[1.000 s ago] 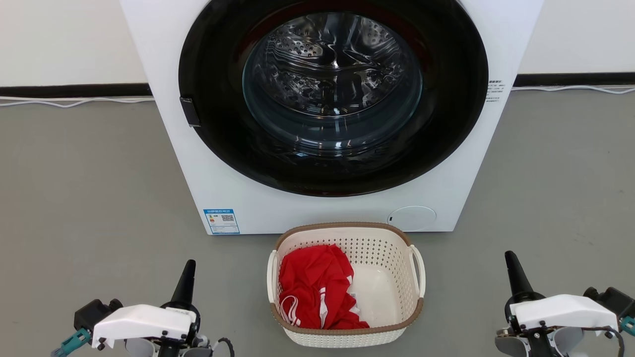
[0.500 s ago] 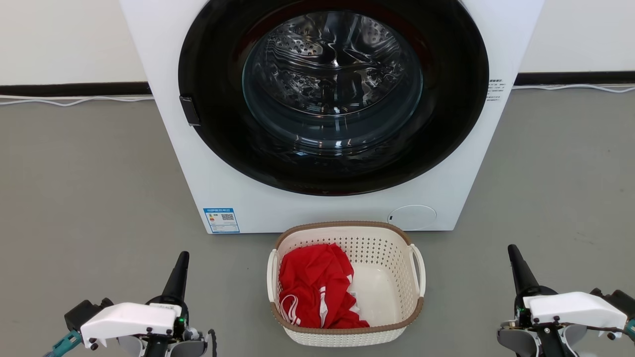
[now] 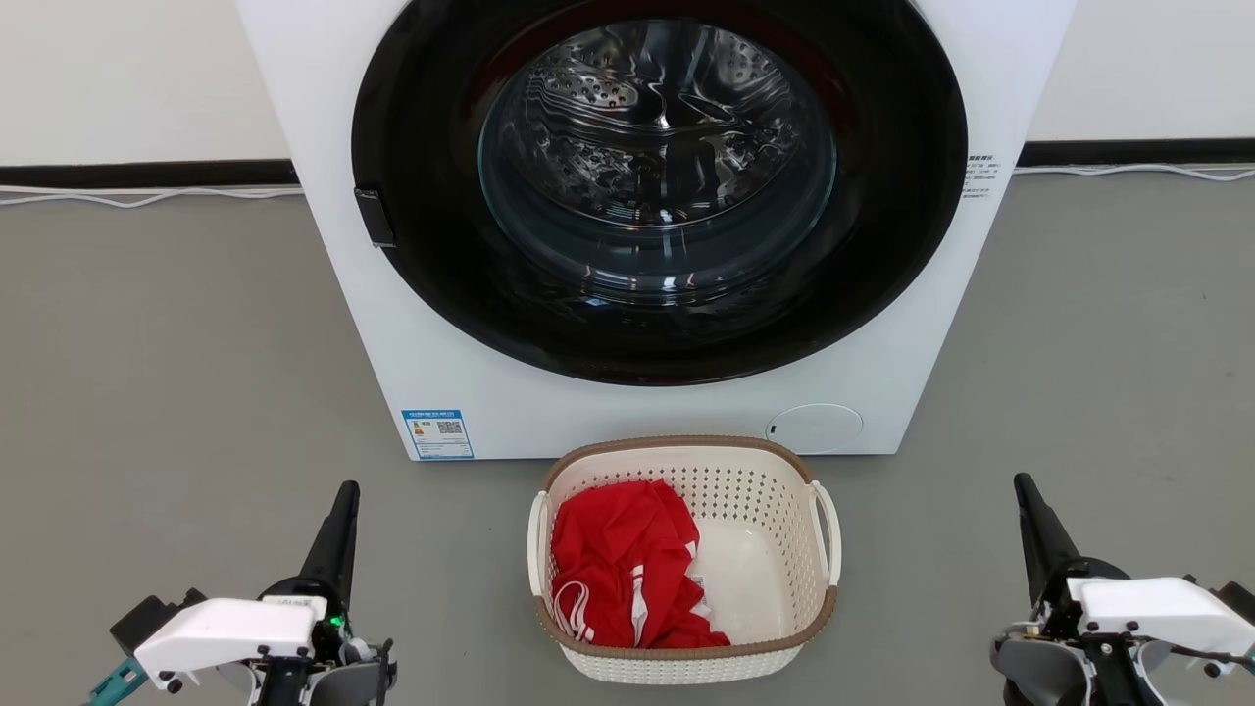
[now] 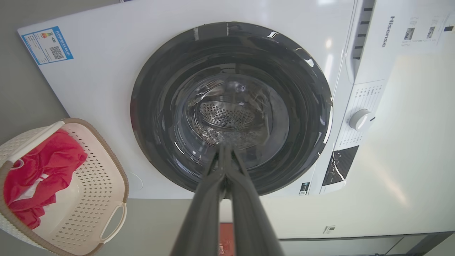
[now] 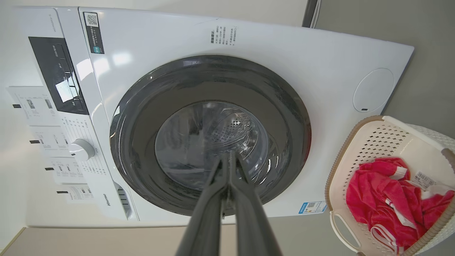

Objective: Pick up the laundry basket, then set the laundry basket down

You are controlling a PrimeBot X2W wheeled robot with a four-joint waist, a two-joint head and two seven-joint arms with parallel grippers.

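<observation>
Head view: the laundry basket (image 3: 755,495) sits on the grey floor (image 3: 176,392) just before the washing machine (image 3: 490,392), a red garment (image 3: 618,569) heaped in its left half, open floor either side. The left hand (image 3: 346,490) and right hand (image 3: 1024,482), both pinched shut and empty, have edged upward since a second ago. Left wrist view: shut fingers (image 4: 208,202) point at the washing machine, laundry basket low left; right wrist view: likewise, laundry basket low right.

One washing machine (image 3: 412,373), one laundry basket (image 3: 726,490), one red garment (image 3: 613,559), one left claw (image 3: 345,492) and one right claw (image 3: 1024,484) are showing.
</observation>
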